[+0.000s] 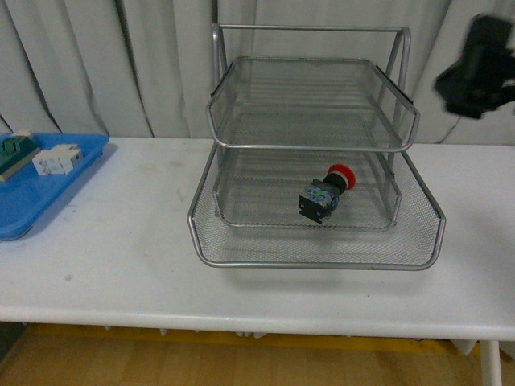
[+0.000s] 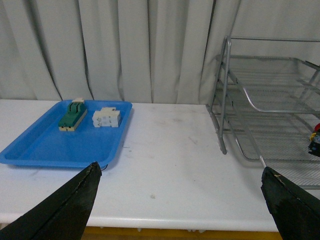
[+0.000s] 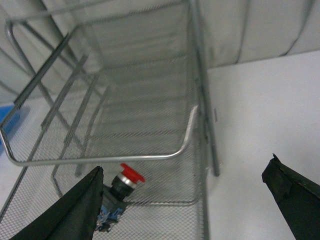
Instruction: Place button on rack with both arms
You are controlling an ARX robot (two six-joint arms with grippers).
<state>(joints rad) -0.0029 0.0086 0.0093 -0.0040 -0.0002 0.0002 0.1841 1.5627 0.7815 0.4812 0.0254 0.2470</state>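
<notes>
Silver two-tiered rack (image 1: 322, 245), just one, holds one red-capped button (image 1: 325, 193).

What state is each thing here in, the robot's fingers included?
Button: lying on its side in the rack, below the top tray.
Rack: upright, bottom tray slid forward.
Left fingers: open, empty.
Right fingers: open, empty.
Blue tray: holding green block and white block.

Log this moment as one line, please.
button lying in rack, below top tray | left gripper open, empty | right gripper open, empty
</notes>
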